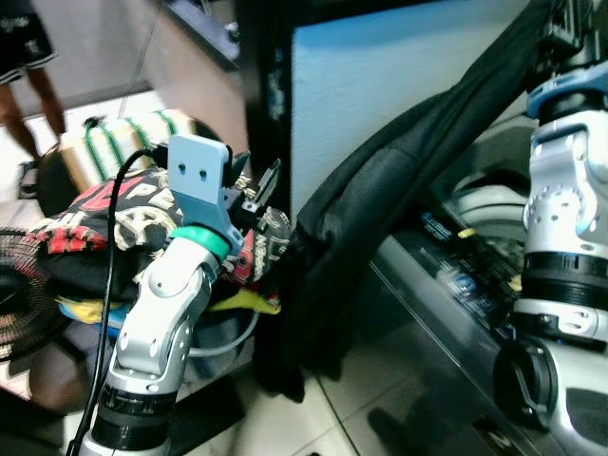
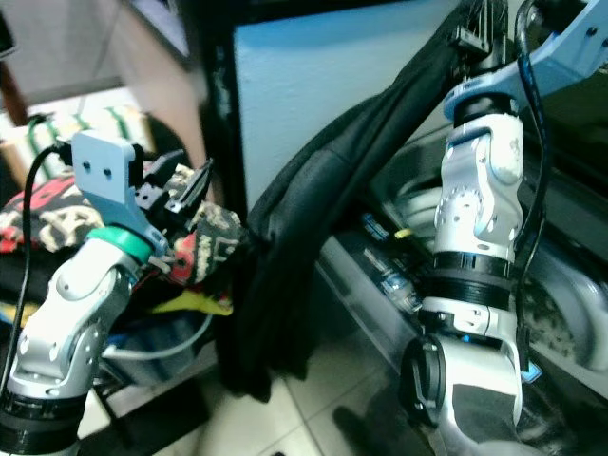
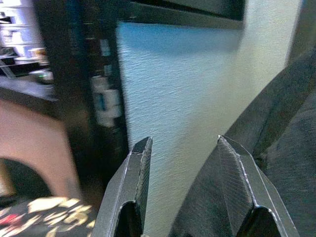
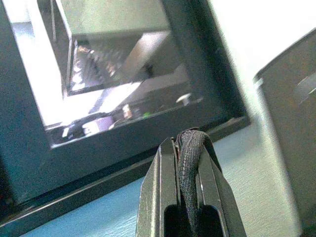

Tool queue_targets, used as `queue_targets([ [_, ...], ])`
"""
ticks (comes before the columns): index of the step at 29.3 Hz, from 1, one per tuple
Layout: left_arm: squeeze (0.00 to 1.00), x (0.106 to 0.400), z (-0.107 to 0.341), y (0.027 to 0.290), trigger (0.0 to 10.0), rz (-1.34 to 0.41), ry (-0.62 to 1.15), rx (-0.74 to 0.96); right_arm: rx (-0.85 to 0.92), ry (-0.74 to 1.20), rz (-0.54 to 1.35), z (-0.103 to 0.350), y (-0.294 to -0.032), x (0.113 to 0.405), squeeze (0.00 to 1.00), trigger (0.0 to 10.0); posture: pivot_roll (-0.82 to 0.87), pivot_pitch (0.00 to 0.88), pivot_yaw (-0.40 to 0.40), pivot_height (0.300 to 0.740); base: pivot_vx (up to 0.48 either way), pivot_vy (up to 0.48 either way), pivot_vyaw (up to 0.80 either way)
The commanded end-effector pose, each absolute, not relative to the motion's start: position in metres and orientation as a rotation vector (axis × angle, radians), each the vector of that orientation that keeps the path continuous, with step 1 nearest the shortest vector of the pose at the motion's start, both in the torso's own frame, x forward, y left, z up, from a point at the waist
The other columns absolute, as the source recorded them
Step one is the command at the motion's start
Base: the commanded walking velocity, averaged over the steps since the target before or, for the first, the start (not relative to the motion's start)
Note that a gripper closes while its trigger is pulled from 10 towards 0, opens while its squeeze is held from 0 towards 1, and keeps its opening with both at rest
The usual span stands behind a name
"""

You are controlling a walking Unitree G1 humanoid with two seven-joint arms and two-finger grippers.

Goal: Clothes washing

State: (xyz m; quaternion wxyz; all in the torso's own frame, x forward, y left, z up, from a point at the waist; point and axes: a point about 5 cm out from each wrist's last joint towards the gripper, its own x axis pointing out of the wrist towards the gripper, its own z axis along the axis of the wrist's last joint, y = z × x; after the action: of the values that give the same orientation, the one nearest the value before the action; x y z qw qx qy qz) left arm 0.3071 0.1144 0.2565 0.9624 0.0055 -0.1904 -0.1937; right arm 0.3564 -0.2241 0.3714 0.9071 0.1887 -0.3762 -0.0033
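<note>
Fingers of the raised right gripper [image 4: 190, 148] are clamped on a long black fabric garment [image 1: 380, 199], which hangs limp and creased beside the dark grey washing machine's [image 1: 494, 204] rim. Left gripper [image 3: 182, 163], forearm bent upward, holds its fingers apart over the pile of red-patterned laundry [image 1: 104, 223].

1 black garment [image 1: 380, 218], 1 laundry basket [image 1: 228, 347]

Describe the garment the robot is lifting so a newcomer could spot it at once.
Start at the pale blue wall panel behind the washing machine. A long black garment hangs slantwise across it, from the right gripper pinching its edge up high down to the floor tiles. Unlike the red, patterned clothes heaped in the basket by the left gripper, it is plain, dark and hanging free.
</note>
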Motion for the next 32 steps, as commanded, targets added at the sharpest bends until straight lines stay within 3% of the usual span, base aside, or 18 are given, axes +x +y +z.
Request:
queue_targets([
  [1, 0.0, 0.307, 0.255, 0.116, 10.0, -0.384, -0.379, 0.022, 0.393, -0.864, -0.036, 0.388, -0.233, 0.346, 0.0, 10.0, 0.05, 0.013, 0.027, 0.74, 0.0, 0.0, -0.8],
  [32, 0.0, 0.308, 0.246, 0.118, 10.0, -0.366, -0.339, 0.024, 0.316, -0.802, -0.044, 0.377, -0.229, 0.353, 0.0, 10.0, 0.05, 0.0, 0.012, 0.74, 0.0, 0.0, -0.8],
])
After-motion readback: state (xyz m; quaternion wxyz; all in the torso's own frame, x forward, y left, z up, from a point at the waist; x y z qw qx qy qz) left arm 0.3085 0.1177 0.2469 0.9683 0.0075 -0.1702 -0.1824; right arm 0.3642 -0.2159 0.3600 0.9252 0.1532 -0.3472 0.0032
